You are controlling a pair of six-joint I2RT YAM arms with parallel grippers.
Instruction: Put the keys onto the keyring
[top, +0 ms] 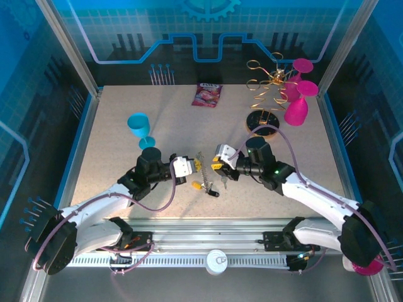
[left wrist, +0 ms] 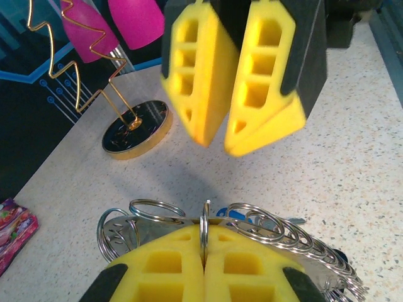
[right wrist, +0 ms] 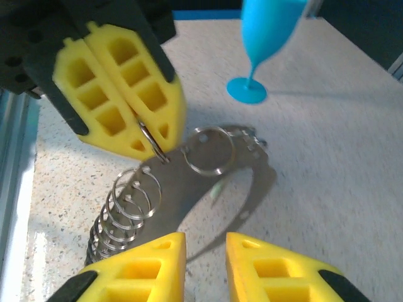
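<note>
The keyring [top: 201,162] is a flat grey metal loop carrying several small silver split rings. It hangs just above the table between my two grippers. My left gripper [left wrist: 204,236] is shut on one of its small rings, seen edge-on between the yellow pads; the keyring [left wrist: 126,228] spreads to both sides. From the right wrist, the left gripper [right wrist: 153,146] pinches that ring at the top of the keyring [right wrist: 167,189]. My right gripper [right wrist: 206,242] is open just short of the loop, holding nothing. A yellow-headed key [top: 196,185] and a dark key [top: 214,192] lie on the table below. A blue key head [left wrist: 234,213] peeks out behind the rings.
A blue goblet [top: 140,126] stands at the left behind my left arm. A gold wire rack [top: 267,88] on a round base and pink goblets [top: 296,107] stand at the back right. A snack packet [top: 208,94] lies at the back centre.
</note>
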